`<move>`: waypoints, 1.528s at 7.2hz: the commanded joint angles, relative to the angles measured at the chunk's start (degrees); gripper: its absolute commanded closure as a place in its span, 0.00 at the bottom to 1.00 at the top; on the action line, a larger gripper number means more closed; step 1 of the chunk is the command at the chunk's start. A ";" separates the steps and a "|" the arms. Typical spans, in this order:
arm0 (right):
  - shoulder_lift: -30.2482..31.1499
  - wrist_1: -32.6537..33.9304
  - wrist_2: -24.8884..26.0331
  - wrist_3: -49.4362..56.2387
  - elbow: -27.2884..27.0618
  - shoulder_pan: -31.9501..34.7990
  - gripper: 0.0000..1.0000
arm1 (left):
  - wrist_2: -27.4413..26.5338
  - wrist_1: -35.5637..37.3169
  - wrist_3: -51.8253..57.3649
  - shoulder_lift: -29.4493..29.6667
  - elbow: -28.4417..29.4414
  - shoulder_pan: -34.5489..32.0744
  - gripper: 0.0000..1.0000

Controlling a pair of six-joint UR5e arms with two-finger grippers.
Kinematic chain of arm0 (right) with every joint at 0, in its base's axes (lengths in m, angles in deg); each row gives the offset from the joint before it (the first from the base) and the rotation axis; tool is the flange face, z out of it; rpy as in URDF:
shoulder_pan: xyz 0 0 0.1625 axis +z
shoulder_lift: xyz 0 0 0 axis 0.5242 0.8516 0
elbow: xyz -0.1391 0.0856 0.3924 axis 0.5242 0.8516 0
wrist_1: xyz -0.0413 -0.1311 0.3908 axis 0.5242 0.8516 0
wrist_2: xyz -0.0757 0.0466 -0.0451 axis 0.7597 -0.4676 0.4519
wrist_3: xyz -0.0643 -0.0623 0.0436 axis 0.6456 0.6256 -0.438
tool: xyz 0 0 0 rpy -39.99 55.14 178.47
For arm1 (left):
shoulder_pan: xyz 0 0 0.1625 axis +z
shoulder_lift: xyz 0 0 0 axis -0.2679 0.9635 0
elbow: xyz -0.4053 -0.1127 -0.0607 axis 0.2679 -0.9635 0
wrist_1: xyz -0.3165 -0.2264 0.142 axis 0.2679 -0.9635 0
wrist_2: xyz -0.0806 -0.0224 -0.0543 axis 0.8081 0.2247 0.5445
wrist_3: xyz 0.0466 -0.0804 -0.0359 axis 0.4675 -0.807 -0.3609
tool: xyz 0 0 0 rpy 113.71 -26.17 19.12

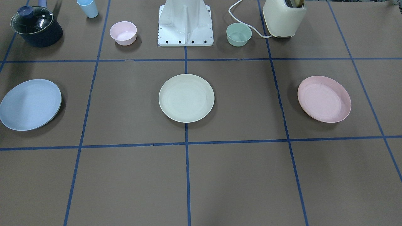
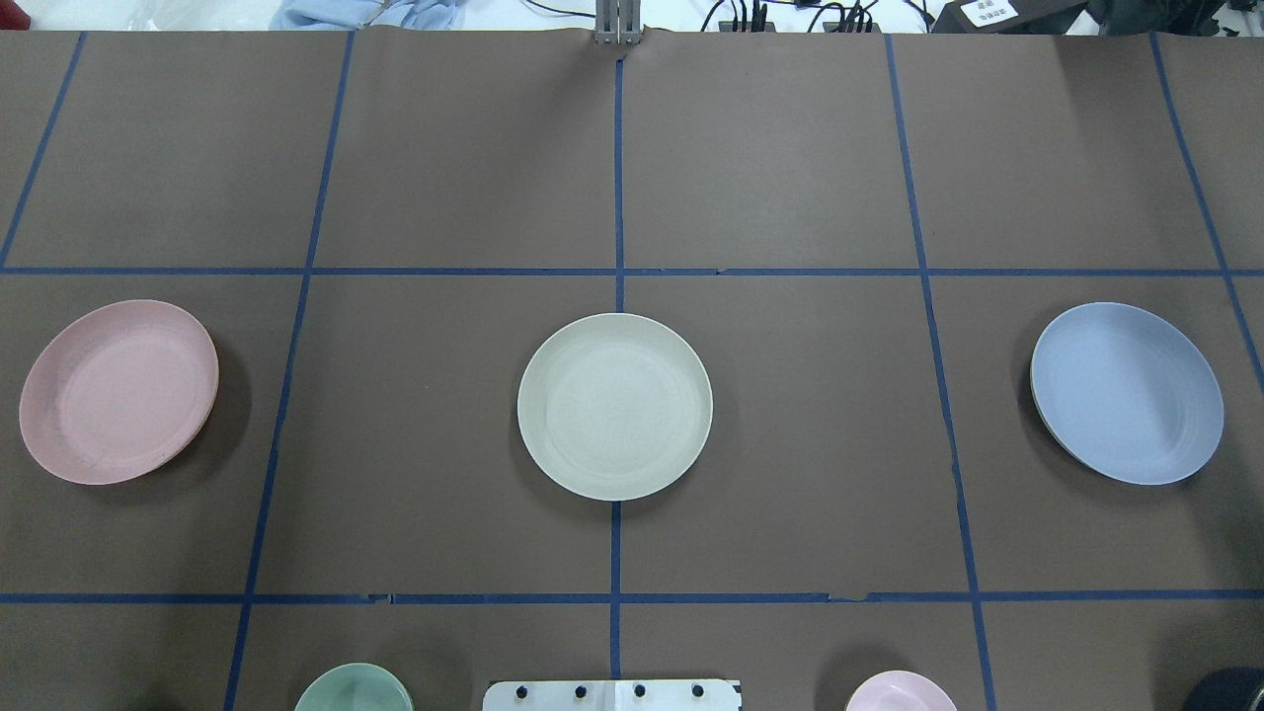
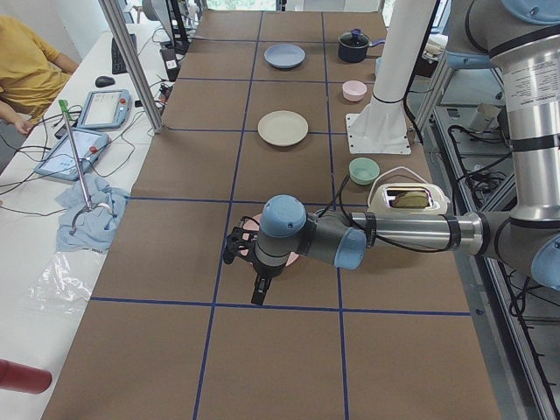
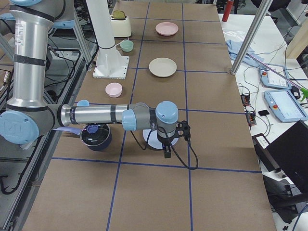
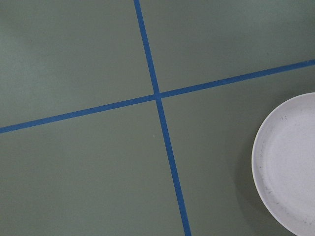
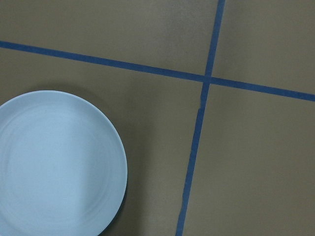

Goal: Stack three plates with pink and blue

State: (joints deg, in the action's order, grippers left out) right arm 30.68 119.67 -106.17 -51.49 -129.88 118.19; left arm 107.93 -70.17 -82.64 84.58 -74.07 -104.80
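Observation:
Three plates lie apart in a row across the middle of the table: the cream-white plate [image 2: 614,406] in the centre, the pale pink plate [image 2: 118,391] on my left side, the light blue plate [image 2: 1126,392] on my right side. My left gripper [image 3: 259,296] hangs above the table beside the pink plate; it shows only in the exterior left view, and it is empty, but I cannot tell whether it is open or closed. My right gripper [image 4: 167,153] hangs beside the blue plate [image 6: 54,162]; it is empty, but I cannot tell whether it is open or closed.
Along the robot's side stand a dark pot with a glass lid [image 1: 36,26], a light blue cup [image 1: 88,8], a pink bowl [image 1: 123,33], the white robot base [image 1: 185,23], a green bowl [image 1: 239,34] and a cream toaster [image 1: 284,17]. Blue tape lines grid the table.

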 commanded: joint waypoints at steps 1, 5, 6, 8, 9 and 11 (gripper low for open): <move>0.00 -0.09 0.31 0.02 -0.12 0.00 0.00 | -0.25 0.22 0.05 0.53 -0.73 -0.56 0.00; 0.00 -0.44 0.05 -0.07 -0.03 0.00 0.00 | 0.10 -0.57 -1.00 0.45 -1.09 -0.65 0.00; 0.00 -0.44 -0.04 -0.42 -0.03 -0.09 0.00 | 0.18 -0.74 -0.83 0.45 -1.44 -0.65 0.00; 0.00 -0.44 -0.04 -0.60 -0.12 -1.31 0.00 | 2.36 -2.15 -2.40 0.45 -0.66 -0.13 0.00; -0.08 -0.87 0.04 -0.43 -0.21 -2.28 0.00 | 3.60 -2.32 -3.19 1.32 -0.30 1.35 0.00; -0.09 -2.46 0.66 -0.60 -0.03 -3.34 0.00 | 3.61 -2.67 -5.12 3.33 3.54 6.61 0.00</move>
State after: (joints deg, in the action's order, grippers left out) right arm 30.61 117.82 -105.73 -52.00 -129.97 115.40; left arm 111.30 -72.53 -86.14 86.31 -73.27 -101.56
